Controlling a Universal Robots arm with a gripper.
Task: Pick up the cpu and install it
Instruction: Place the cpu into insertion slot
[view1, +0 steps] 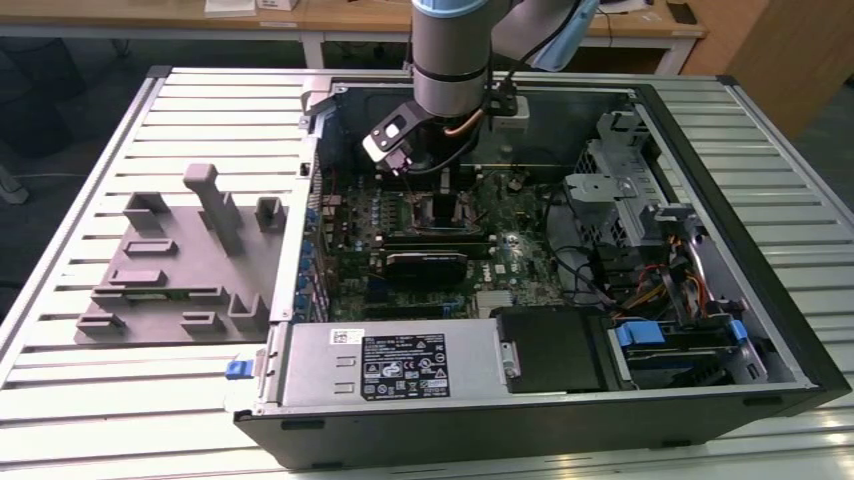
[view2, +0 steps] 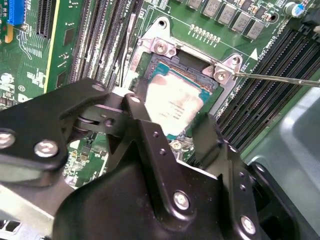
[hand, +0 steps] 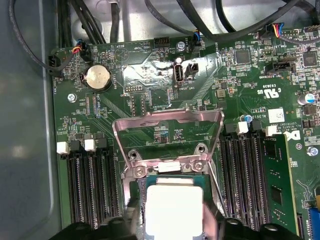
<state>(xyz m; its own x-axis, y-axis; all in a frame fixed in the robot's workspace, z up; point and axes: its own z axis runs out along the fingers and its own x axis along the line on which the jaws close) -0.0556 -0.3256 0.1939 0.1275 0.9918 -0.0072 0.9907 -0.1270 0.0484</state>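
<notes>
An open computer case (view1: 747, 330) lies on its side on the slatted metal worktop (view1: 80, 400). In it are the green motherboard (view1: 521, 255), a silver power supply (view1: 387, 365) along the near wall, and a drive cage (view1: 681, 345) with coloured cables at the exterior view's right. A grey fixture tray (view1: 160, 270) stands on the worktop just outside the case, at the exterior view's left.

The arm reaches down into the case, and the gripper (view1: 424, 170) hangs over the middle of the motherboard. In both wrist views the cpu (view2: 172, 102) (hand: 174, 207) sits inside the frame of the socket (view2: 150, 60), silvery top plate facing up. I cannot tell whether it is fully seated.

The gripper (view2: 170, 120) has its black fingers (view2: 137, 112) open around two opposite edges of the cpu, not yet grasping it. The socket's metal load plate (hand: 167, 120) is swung open away from the chip, and its thin lever (view2: 280, 77) stands free over the memory slots (view2: 260, 95). A green memory module (hand: 277, 180) fills one slot beside the socket. A coin battery (hand: 98, 77) sits in its holder further along the board.
</notes>
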